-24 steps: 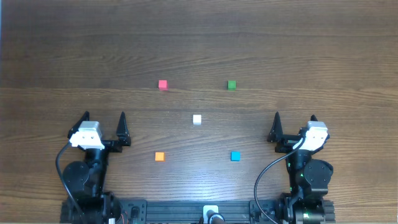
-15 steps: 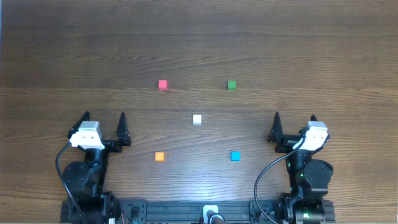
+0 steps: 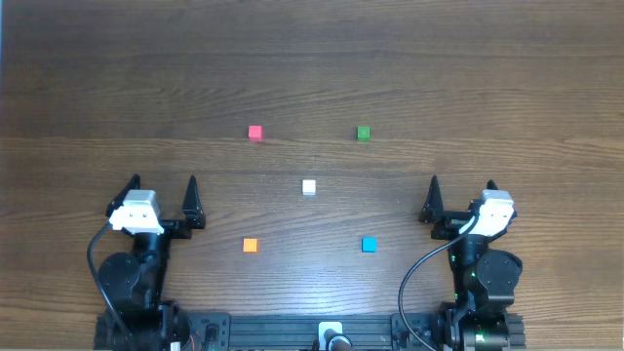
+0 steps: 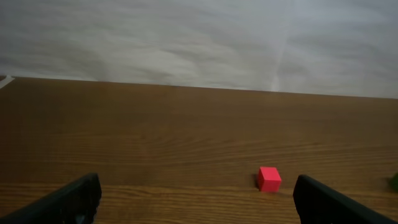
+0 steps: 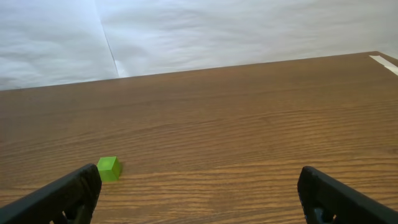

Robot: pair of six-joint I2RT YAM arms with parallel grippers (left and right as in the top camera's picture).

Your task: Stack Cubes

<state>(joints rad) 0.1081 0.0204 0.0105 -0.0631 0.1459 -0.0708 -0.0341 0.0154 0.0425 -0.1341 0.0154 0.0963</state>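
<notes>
Currently, five small cubes, smooth-faced and sharp-edged, are set singly and well apart on the surface (image 3: 507, 78), a dark brown wood whose grain runs across the top view. A white cube (image 3: 309, 187) is placed between the other four. A pink cube (image 3: 255, 133) and a green cube (image 3: 364, 133) are found on the far side of it, pink towards the left arm and green towards the right. An orange cube (image 3: 251, 246) and a blue cube (image 3: 369, 245) are found nearer the arm bases, orange on the left and blue on the right.

The left tool (image 3: 163, 181) is held near its base, pointed away across the surface, with its dark, tapering fingers (image 4: 68, 202) spread wide and nothing gripped between them. The right tool (image 3: 462, 182) is posed the same way at its own side, likewise spread wide and empty. A black cable (image 3: 95, 263) is looped beside each arm. A pale, slightly creased sheet (image 4: 186, 43) is seen behind the far edge of the surface.
</notes>
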